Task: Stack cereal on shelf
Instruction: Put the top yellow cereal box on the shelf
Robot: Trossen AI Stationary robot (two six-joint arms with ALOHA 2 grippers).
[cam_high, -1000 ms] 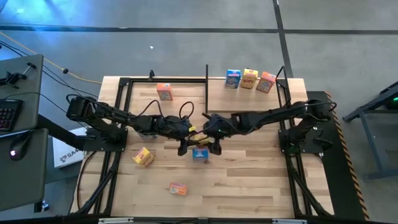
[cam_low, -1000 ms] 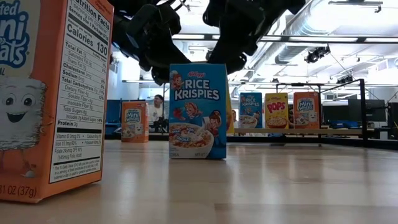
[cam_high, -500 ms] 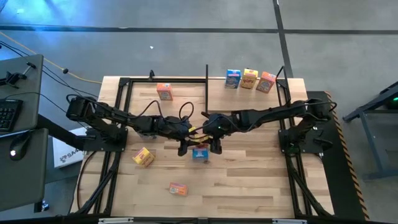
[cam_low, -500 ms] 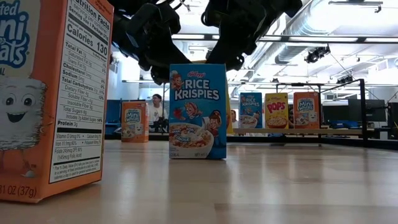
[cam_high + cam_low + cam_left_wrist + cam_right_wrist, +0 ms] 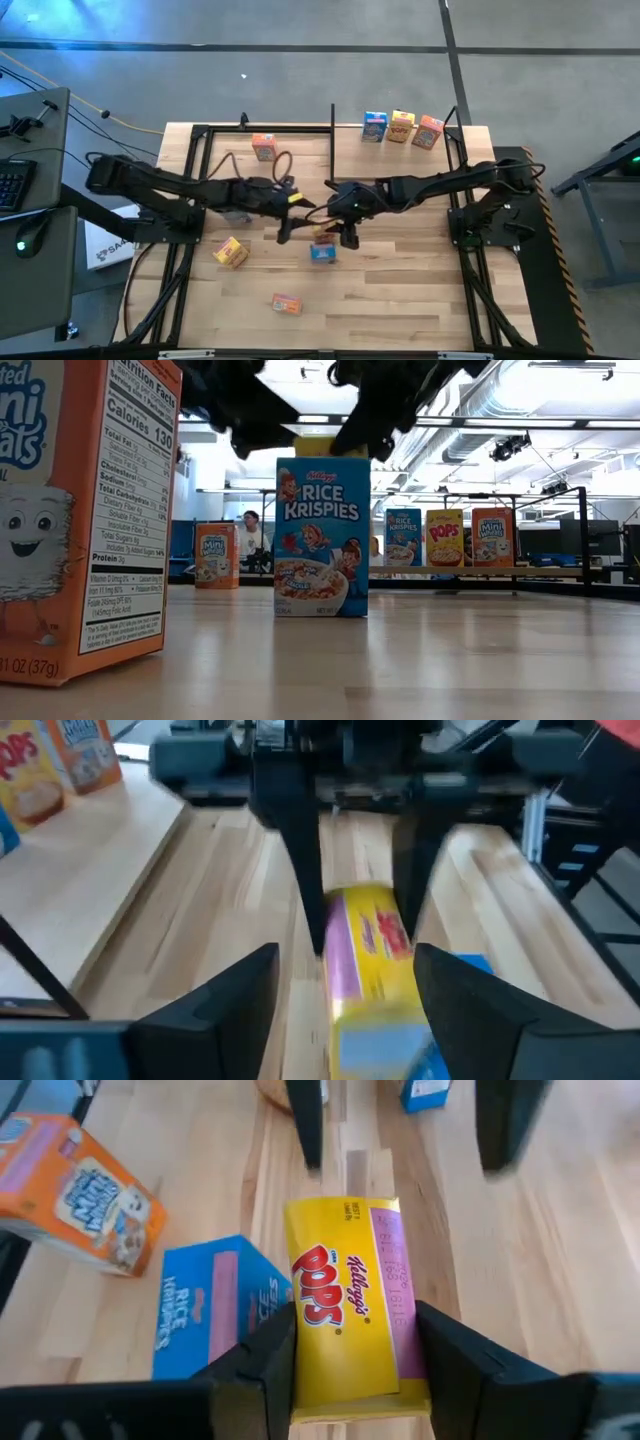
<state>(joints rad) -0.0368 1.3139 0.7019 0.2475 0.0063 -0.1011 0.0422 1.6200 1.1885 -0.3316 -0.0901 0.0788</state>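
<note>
The small yellow cardboard Pops cereal box is clamped between my right gripper's two dark fingers, held above the middle of the wooden plank tabletop, just above the upright blue Rice Krispies box. My left gripper, which a second ago was crowded against the same box, is still at it with its fingers opening; the handover looks nearly finished, so I judge the carry to the shelf is mine now.

The small light-wood shelf with thin black posts at the far right holds three boxes in a row: blue, yellow and orange. Loose on the tabletop are an orange box far left, a yellow one near left and an orange one nearest.
</note>
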